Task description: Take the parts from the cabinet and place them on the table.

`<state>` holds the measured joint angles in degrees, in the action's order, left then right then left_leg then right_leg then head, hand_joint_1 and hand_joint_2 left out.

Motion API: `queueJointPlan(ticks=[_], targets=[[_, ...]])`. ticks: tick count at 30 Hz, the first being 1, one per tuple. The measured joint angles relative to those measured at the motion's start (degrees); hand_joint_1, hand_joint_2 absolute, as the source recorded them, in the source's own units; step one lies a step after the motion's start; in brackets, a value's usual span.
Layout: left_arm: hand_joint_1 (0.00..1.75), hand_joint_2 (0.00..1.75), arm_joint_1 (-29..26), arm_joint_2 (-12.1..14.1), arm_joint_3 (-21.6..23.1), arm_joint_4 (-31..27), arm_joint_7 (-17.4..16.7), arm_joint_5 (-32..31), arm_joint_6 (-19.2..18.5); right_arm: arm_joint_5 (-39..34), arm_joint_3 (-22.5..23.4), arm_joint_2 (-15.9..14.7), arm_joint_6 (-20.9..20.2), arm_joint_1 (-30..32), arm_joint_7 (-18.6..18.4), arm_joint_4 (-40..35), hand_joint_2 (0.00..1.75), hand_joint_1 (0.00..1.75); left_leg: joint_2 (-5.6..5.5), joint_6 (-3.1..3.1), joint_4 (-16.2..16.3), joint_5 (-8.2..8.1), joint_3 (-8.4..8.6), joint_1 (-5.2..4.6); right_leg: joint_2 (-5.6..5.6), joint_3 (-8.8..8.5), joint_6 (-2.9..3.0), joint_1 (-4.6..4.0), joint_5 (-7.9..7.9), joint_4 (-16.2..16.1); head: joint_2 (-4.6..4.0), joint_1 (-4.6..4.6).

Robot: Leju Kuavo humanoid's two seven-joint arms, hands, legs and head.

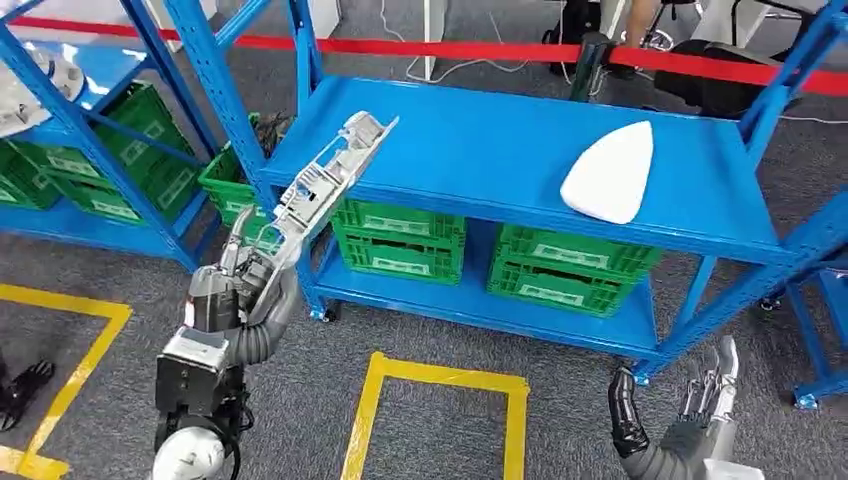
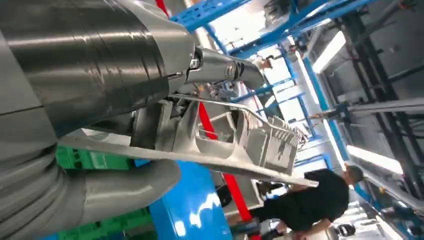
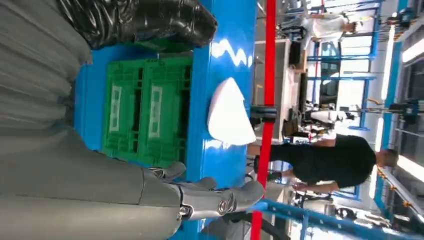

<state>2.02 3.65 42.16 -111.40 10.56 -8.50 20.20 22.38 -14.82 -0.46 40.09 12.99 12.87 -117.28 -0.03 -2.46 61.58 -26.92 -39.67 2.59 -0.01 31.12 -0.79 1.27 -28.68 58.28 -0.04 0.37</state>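
Look at your left hand, low on the left of the head view. Its fingers are closed around one end of a long silver metal part. The part sticks up and away from the hand, tilted, and its far end reaches over the front left edge of the blue bench. You cannot tell if the part touches the bench top or hangs just above it. In the left wrist view you see the same part up close, with its ribs and holes, held tight between the thick thumb and the darker fingers.

Your right hand hangs low on the right, below the bench and above the grey floor. Its fingers are spread apart and hold nothing.

A white rounded part lies flat on the right side of the bench top, well apart from the silver part. You see it in the right wrist view too.

Green crates sit side by side on the lower shelf under the bench. More green crates sit in the blue rack on the left. A yellow square is taped on the floor in front of the bench. A red barrier strip runs behind the bench. A person in a black shirt stands past it.
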Motion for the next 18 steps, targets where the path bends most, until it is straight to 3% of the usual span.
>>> queueJointPlan(ticks=[1,2,3,4,5,6,7,8,9,10,11,13,14,15,16,17,18], targets=[[1.2,1.75,0.0,0.0,0.0,0.0,0.1,0.1,0.0,-0.1,0.0,0.0,0.0,-0.1,0.0,0.0,1.75,0.0,-0.02,0.03,3.6,-3.5,-1.19,-0.1,-0.16,0.83,0.65,-0.2,0.58,0.0,0.0,-0.48],[1.22,1.75,0.0,0.0,0.0,0.0,0.2,0.3,0.0,-0.2,0.0,0.1,0.0,0.0,0.0,0.0,1.75,0.0,-0.02,0.09,8.0,-6.65,-2.08,-0.35,-0.15,1.85,0.82,-0.55,1.46,0.0,0.0,-0.9],[1.2,1.75,0.0,0.0,0.0,0.0,0.2,0.5,0.0,-0.2,-0.1,0.1,0.0,0.0,0.1,0.0,1.75,0.0,-0.02,0.19,11.9,-8.46,-2.66,-0.55,-0.18,2.88,1.04,-0.88,2.25,0.0,0.0,-1.25],[1.31,1.75,-0.1,0.0,0.0,0.0,0.3,0.9,0.0,-0.4,-0.1,0.1,0.0,0.0,0.3,0.0,1.75,0.0,-0.02,0.43,14.7,-8.78,-2.69,-0.82,-0.19,3.97,1.22,-1.2,3.04,0.0,0.0,-1.58],[1.36,1.75,-0.1,0.0,0.0,0.0,0.5,1.4,0.1,-0.7,-0.1,0.1,0.0,0.0,0.5,0.0,1.75,0.0,-0.02,0.93,15.6,-7.21,-1.8,-1.15,-0.2,5.18,1.35,-1.6,3.93,0.1,0.0,-2.01],[1.75,1.75,-0.2,0.0,0.0,0.0,0.9,1.8,0.2,-0.9,-0.1,0.1,0.0,0.1,1.0,0.0,1.75,0.0,-0.02,1.53,14.3,-4.43,0.2,-1.49,-0.22,6.36,1.51,-1.99,4.86,0.1,0.0,-2.38],[1.75,1.75,-0.3,0.0,0.0,0.0,1.2,2.1,0.4,-1.1,-0.2,0.2,0.0,0.2,1.3,0.0,1.75,0.0,-0.02,2.23,11.6,-2.42,2.92,-1.88,-0.22,7.36,1.61,-2.4,5.7,0.1,0.0,-2.6],[1.75,1.75,-0.3,0.0,-0.1,0.0,1.7,2.2,0.8,-1.3,-0.2,0.3,0.0,0.4,1.7,0.0,1.75,0.0,-0.01,3.27,6.8,-2.07,6.93,-2.43,-0.14,8.26,1.65,-2.68,6.54,0.1,0.0,-2.76],[1.75,1.75,-0.3,0.0,-0.1,-0.1,2.1,2.0,1.1,-1.4,-0.2,0.4,0.0,0.5,1.9,0.0,1.75,0.0,0.16,4.33,0.8,-4.6,11.64,-3.15,-0.16,8.56,1.63,-2.67,7.09,0.2,0.0,-2.62],[1.75,1.75,-0.3,0.0,-0.1,-0.3,2.6,1.7,1.5,-1.5,-0.2,0.5,0.0,0.5,2.1,-0.2,1.75,0.0,0.36,4.7,-5.7,-7.16,16.3,-3.15,-0.21,8.79,1.46,-3.0,7.64,0.2,0.0,-2.58],[1.75,1.75,-0.4,0.0,-0.1,-0.4,2.9,1.6,1.9,-1.5,-0.2,0.6,0.0,0.5,2.4,-0.2,1.75,0.0,0.23,4.52,-6.5,-7.32,15.36,-3.5,-0.32,8.71,1.27,-2.76,8.63,-0.3,0.0,-2.19],[1.75,1.75,-0.5,0.0,-0.1,-0.8,3.1,1.2,2.6,-1.5,-0.3,0.7,0.0,0.4,2.6,-0.4,1.75,0.0,0.13,5.01,-7.0,-5.88,14.74,-3.88,-0.4,8.72,0.64,-2.33,10.26,-1.3,0.0,-2.67],[1.75,1.75,-0.5,0.1,-0.2,-0.9,3.1,1.1,3.1,-1.5,-0.3,0.7,0.0,0.5,2.6,-0.4,1.75,0.0,0.26,5.32,-7.6,-4.7,14.22,-3.03,-0.23,9.08,0.38,-2.44,10.65,-1.4,0.0,-2.76],[1.75,1.75,-0.5,0.1,-0.2,-1.0,3.2,1.1,3.3,-1.5,-0.3,0.7,0.0,0.5,2.6,-0.4,1.75,0.0,0.39,5.39,-7.6,-3.94,13.53,-3.15,0.16,9.52,-0.13,-2.25,7.91,-0.6,0.0,-2.84],[1.75,1.75,-0.6,0.1,-0.3,-1.1,3.1,1.1,3.5,-1.4,-0.4,0.7,0.0,0.4,2.6,-0.4,1.75,0.0,0.39,5.61,-7.6,-3.12,12.65,-3.05,0.16,9.97,-0.74,-1.97,3.01,2.2,0.0,-2.41],[1.75,1.75,-0.7,0.1,-0.4,-1.2,3.1,1.2,3.5,-1.4,-0.4,0.7,0.0,0.3,2.6,-0.4,1.75,0.0,0.43,5.76,-7.6,-2.36,11.77,-3.03,0.16,10.72,-1.14,-1.62,-1.45,6.3,0.0,-2.1],[1.75,1.75,-0.9,0.1,-0.6,-1.2,2.9,1.3,3.5,-1.4,-0.5,0.7,0.0,0.0,2.6,-0.4,1.75,0.0,0.42,5.69,-7.5,-1.49,10.81,-3.03,0.14,10.85,-1.45,-1.3,-4.5,10.9,0.0,-1.93]])
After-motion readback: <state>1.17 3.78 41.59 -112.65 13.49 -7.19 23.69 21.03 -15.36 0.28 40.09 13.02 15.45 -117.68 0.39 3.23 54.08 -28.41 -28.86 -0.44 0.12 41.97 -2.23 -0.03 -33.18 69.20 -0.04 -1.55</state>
